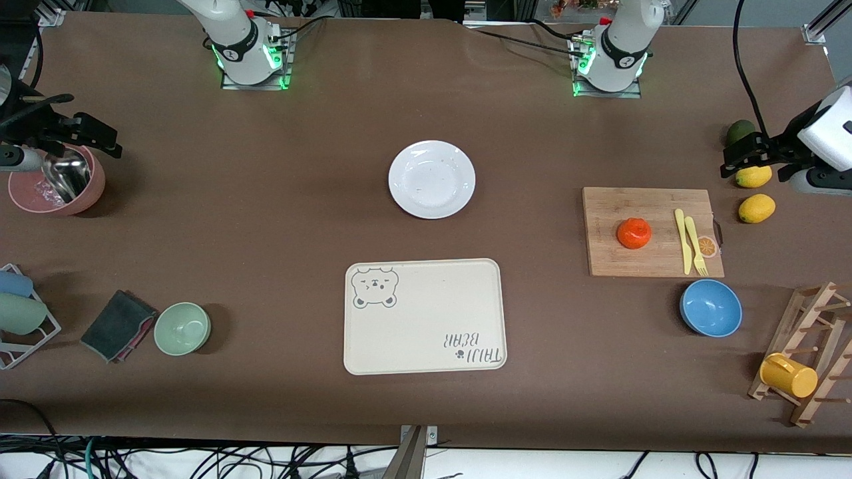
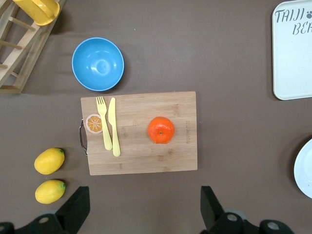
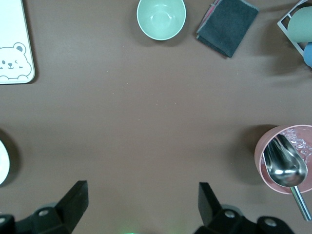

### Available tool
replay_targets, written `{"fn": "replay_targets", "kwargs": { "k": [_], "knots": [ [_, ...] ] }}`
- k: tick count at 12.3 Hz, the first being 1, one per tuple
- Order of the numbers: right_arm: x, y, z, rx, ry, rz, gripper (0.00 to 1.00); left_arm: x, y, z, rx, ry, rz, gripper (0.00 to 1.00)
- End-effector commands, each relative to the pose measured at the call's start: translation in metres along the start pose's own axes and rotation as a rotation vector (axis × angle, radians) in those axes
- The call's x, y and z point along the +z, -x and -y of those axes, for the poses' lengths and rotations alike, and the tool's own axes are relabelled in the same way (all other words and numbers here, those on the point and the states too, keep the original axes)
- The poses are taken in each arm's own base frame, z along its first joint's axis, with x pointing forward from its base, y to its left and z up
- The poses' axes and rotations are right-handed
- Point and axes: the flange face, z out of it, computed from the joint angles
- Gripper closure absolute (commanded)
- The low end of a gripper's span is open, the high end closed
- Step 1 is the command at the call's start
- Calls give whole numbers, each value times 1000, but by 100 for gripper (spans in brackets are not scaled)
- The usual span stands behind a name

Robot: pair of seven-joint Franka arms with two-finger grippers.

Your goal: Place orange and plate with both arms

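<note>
Orange [image 1: 634,233] mid cutting board [image 1: 619,259]; plate [image 1: 432,179] mid-tabletop. Left gripper [image 2: 141,210], right gripper [image 3: 142,208] hover above table ends, fingers apart, empty—nothing grasped yet.

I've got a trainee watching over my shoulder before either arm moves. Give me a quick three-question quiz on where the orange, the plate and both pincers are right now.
1. True or false: the orange lies on the plate.
2. What lies beside the orange on the cutting board? A) a yellow fork and knife B) a metal scoop C) a grey cloth
3. Fill in: both pincers stand ____ and hold nothing.

Key
1. False: it lies on the cutting board, toward the left arm's end; the plate is bare.
2. A: the fork and knife.
3. Open: the left pincer is up by the lemons, the right pincer by the pink bowl.
</note>
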Motion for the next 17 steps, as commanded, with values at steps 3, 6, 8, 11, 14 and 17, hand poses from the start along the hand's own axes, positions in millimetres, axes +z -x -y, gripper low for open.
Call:
{"fn": "replay_targets", "kwargs": {
  "k": [3,6,8,11,14,17],
  "knots": [
    [-4,4,0,8,-3,-8,0,-16,-2,2,30,26,-11,0],
    [-5,4,2,2,-4,-11,0,-15,-3,0,36,27,-11,0],
    [-4,5,2,2,-4,-8,0,-17,-3,3,32,29,-20,0],
    [-4,5,2,3,-6,-10,0,-16,-4,0,35,43,-19,0],
    [-4,5,2,2,-4,-8,0,-16,-4,0,35,43,-20,0],
    [-4,5,2,2,-4,-7,0,-15,-4,0,35,43,-19,0]
  ]
}}
